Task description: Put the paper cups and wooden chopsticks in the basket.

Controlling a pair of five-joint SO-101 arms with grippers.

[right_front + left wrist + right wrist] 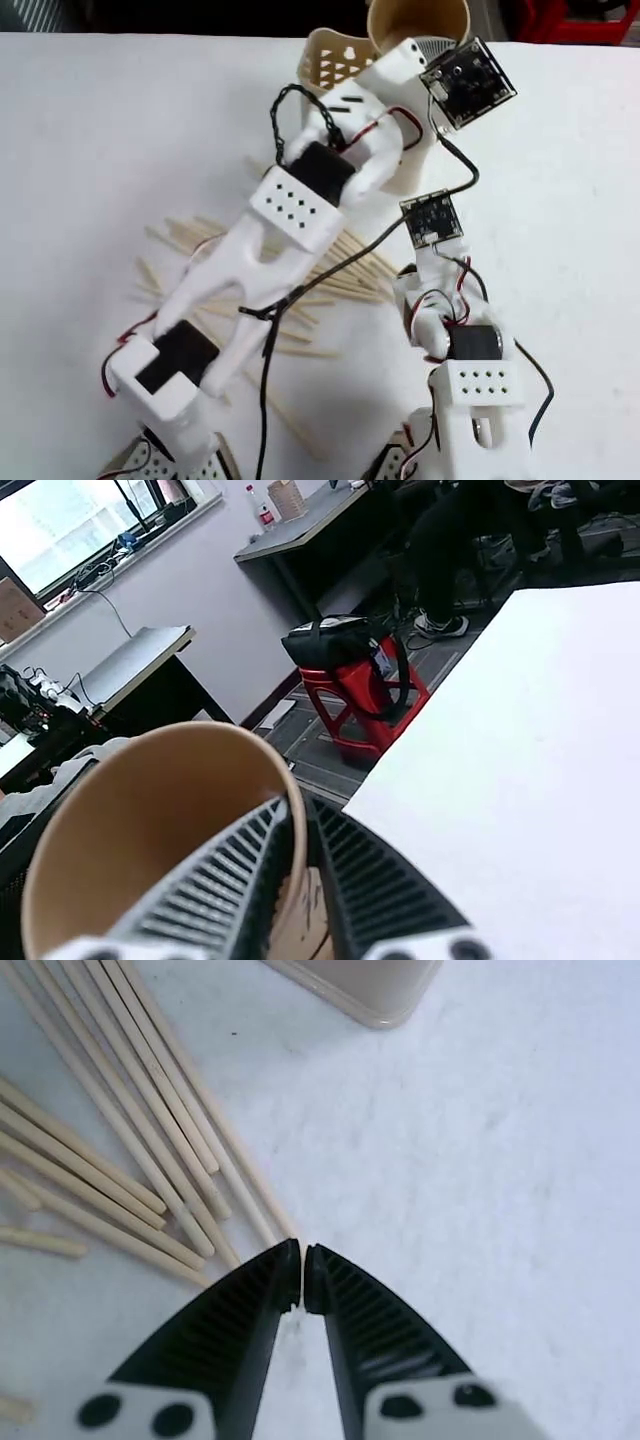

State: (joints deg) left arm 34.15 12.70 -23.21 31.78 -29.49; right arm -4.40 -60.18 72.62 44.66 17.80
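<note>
A tan paper cup point(410, 22) is held up at the far edge of the table, just beside and above the cream lattice basket point(331, 58). My left gripper point(303, 825) is shut on the cup's rim point(150, 820), one finger inside and one outside. Several wooden chopsticks point(345, 272) lie scattered on the white table under the left arm. My right gripper point(302, 1265) is shut with nothing in it, its tips just above the table at the edge of the chopsticks point(150, 1150). A corner of the basket point(372, 988) shows beyond them.
The left arm point(290, 215) stretches diagonally across the chopstick pile toward the basket. The right arm's base point(478, 385) stands at the near right. Bare white table point(560, 200) lies to the right; more loose chopsticks point(160, 245) spread left.
</note>
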